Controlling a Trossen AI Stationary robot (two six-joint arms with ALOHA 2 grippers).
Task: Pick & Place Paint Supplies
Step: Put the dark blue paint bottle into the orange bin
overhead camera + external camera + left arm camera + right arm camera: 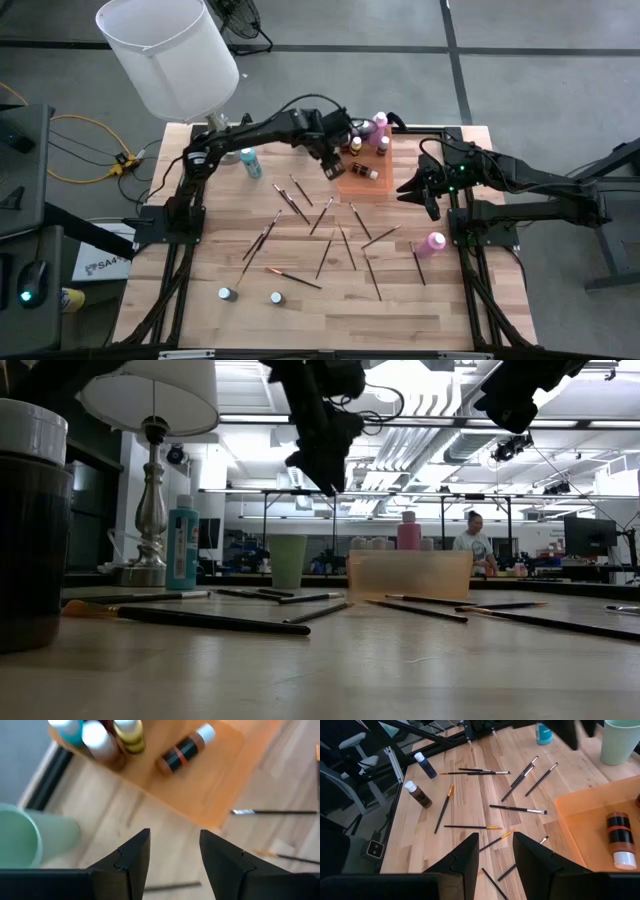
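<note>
Your left gripper [333, 168] hangs over the tray [385, 187] edge, fingers apart and empty, likely post-drop; right gripper [425, 195] waits beside it, also apart, brushes [321, 216] unsorted

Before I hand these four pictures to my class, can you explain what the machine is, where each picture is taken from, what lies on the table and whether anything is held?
It is a robot with two dark arms at a wooden table. One picture looks straight down, one looks level across the tabletop, and one comes from each arm's wrist. The left pincer hangs beside an orange tray holding small paint bottles. The right pincer waits on the tray's other side. Both are open and empty. Thin paintbrushes lie scattered, with a teal bottle, a pink bottle and a green cup. The lamp stands at a far corner.
</note>
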